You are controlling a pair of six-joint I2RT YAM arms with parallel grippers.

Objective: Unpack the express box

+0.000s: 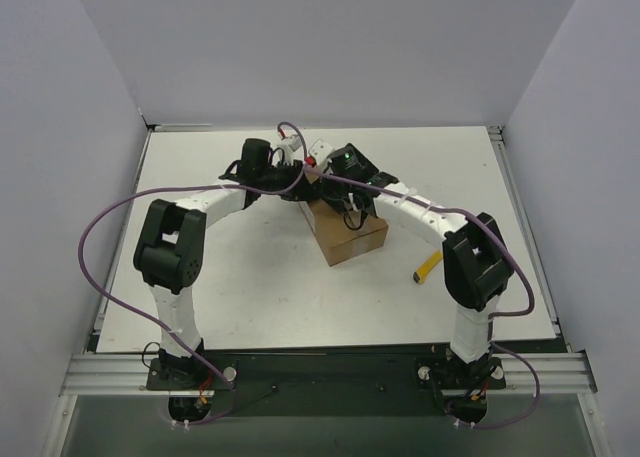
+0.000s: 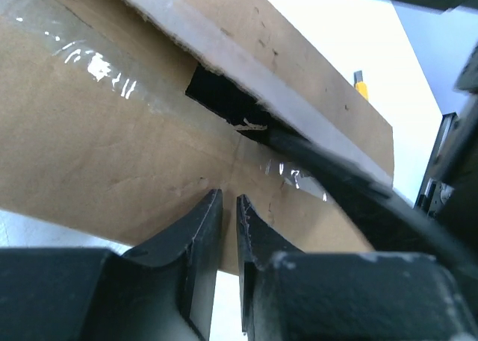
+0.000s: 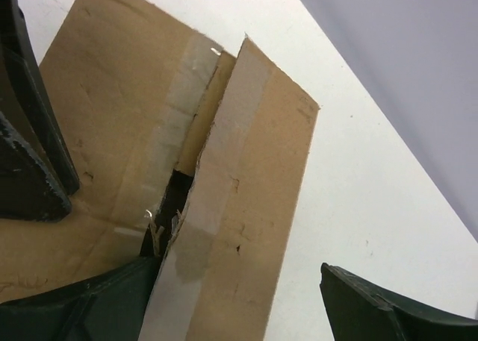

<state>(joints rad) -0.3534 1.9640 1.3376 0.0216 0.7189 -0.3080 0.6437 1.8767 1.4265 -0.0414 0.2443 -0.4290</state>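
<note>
The left black-and-white jointed arm (image 1: 200, 205) and the right arm (image 1: 425, 212) reach inward, wrists nearly meeting. The left black two-finger claw (image 2: 229, 201) is drawn almost closed, with a slim gap. The right claw (image 3: 237, 270) is spread wide.

1. I see the express box (image 1: 345, 234) in plain brown cardboard, with no print.
2. Its tape (image 3: 224, 154) looks pale greyish and glossy along the seam.
3. The table (image 1: 250, 287) is white.
4. The utility knife (image 1: 428, 268) is yellow.
5. My left arm (image 1: 170, 247) and right arm (image 1: 470, 262) are black and white, with purple cables (image 1: 95, 227).
6. The walls (image 1: 330, 47) are light grey.
</note>
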